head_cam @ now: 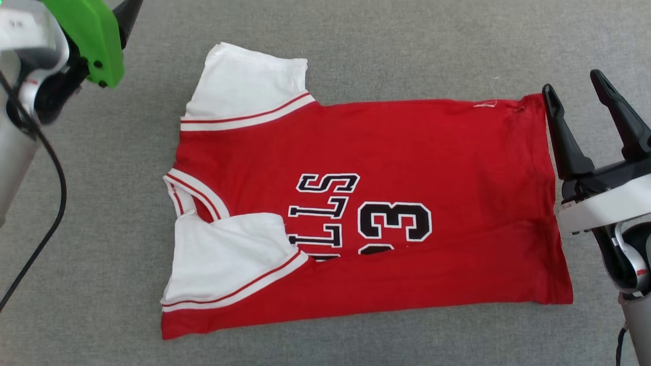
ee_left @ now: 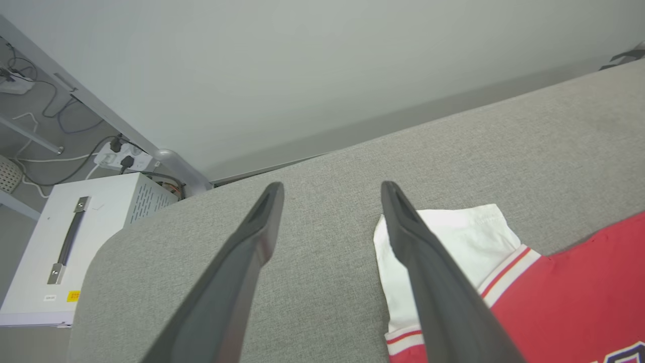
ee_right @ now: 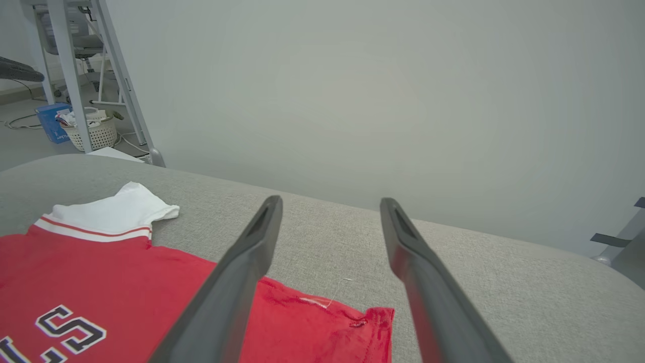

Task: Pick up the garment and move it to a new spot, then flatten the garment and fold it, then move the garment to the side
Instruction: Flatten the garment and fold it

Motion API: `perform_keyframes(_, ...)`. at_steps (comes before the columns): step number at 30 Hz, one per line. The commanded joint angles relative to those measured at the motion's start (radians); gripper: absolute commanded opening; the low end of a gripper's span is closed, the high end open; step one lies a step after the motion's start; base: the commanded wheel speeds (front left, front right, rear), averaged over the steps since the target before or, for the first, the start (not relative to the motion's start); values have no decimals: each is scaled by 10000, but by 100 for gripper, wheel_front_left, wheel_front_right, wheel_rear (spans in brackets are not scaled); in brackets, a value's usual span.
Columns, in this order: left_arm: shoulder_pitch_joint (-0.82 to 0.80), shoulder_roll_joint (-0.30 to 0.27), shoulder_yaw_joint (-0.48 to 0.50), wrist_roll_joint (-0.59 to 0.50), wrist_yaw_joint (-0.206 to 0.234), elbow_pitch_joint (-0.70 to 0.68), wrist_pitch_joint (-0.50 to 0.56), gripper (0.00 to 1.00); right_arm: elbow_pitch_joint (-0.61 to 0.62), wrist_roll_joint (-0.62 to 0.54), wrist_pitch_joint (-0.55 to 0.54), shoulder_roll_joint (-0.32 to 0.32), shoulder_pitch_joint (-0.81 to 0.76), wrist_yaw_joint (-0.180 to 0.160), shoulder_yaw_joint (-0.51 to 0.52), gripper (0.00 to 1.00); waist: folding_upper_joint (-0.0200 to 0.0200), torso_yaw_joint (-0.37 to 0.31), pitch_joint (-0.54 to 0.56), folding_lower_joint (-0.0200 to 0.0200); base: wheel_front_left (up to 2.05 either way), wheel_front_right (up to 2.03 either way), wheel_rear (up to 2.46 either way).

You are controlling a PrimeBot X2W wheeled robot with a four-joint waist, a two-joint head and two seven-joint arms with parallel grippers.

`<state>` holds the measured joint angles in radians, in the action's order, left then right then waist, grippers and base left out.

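Finding: the shirt (head_cam: 407, 168) lies flat on the grey padded surface (head_cam: 356, 40), collar toward the robot's left and hem (head_cam: 552, 203) toward its right. The near long edge is folded over the front, with the near sleeve (head_cam: 229, 254) on top and part of the lettering (head_cam: 325, 213) covered. The far sleeve (head_cam: 249, 86) lies spread out, unfolded.

The left gripper (ee_left: 331, 185) is released and empty, hanging above the surface just beside the far sleeve. The right gripper (head_cam: 572, 84) is likewise released and empty, close beside the far hem corner (head_cam: 529, 101).

Assessment: we judge the far-side fold to be the step in hand. We recommend that each gripper pinch the far edge at its own end, taking both cloth layers at the hem. Both should lift together and carry the edge level toward the near side, so that the crease runs straight and the finished fold beneath is not dragged.
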<state>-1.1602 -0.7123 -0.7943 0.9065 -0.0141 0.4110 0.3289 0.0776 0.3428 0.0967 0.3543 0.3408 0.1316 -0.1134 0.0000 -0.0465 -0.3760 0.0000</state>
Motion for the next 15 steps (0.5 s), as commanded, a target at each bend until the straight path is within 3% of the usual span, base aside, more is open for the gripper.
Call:
perform_keyframes(1,-434,234,-99,178,-183,326,619,100,118,-68,-21,36,240,-9,-100,100,0,-454,-911,0,0,0,0)
perform_keyframes(5,-1415,587,-346,933,-612,1150,2911,100,262,-24,-149,20,558,-9,-339,100,0,-751,-1467,0,0,0,0)
perform_keyframes(6,-1974,695,-453,1333,-745,1508,4179,100,282,-7,-161,26,716,-9,-398,100,0,-955,-1841,0,0,0,0)
perform_keyframes(15,-2151,856,-1313,960,-965,2653,5183,100,-53,157,66,-4,1095,-9,-633,100,0,-1331,-2638,0,0,0,0)
